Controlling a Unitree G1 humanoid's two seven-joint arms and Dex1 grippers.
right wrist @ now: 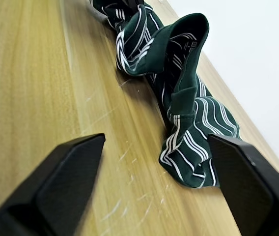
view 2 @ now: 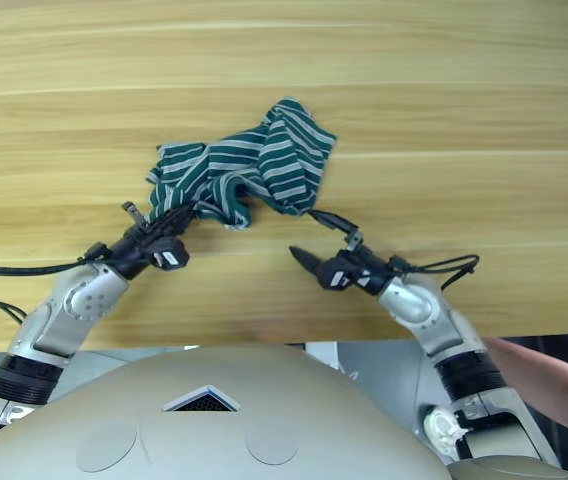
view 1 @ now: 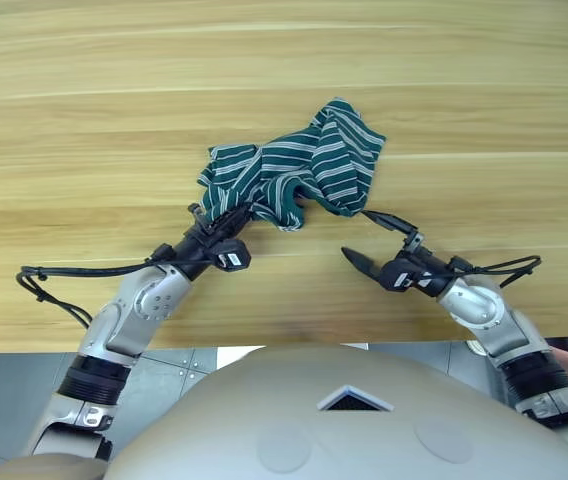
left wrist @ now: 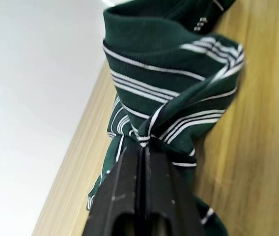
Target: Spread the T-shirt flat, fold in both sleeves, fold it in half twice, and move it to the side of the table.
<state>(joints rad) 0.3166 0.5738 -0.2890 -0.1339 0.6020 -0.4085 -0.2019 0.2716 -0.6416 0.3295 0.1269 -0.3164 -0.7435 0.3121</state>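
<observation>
A dark green T-shirt (view 1: 304,165) with white stripes lies crumpled in a heap on the wooden table (view 1: 284,60). My left gripper (view 1: 236,211) is shut on a bunched fold at the heap's near left edge; in the left wrist view its fingers (left wrist: 142,191) pinch the striped cloth (left wrist: 174,93). My right gripper (view 1: 368,236) stands open just in front of the heap's near right end, with nothing between its fingers (right wrist: 66,182). The T-shirt (right wrist: 179,88) lies a short way beyond them.
The table's near edge (view 1: 264,347) runs beneath both arms. Bare wood stretches to the left, right and far side of the heap. A person's arm (view 2: 554,385) shows at the lower right, off the table.
</observation>
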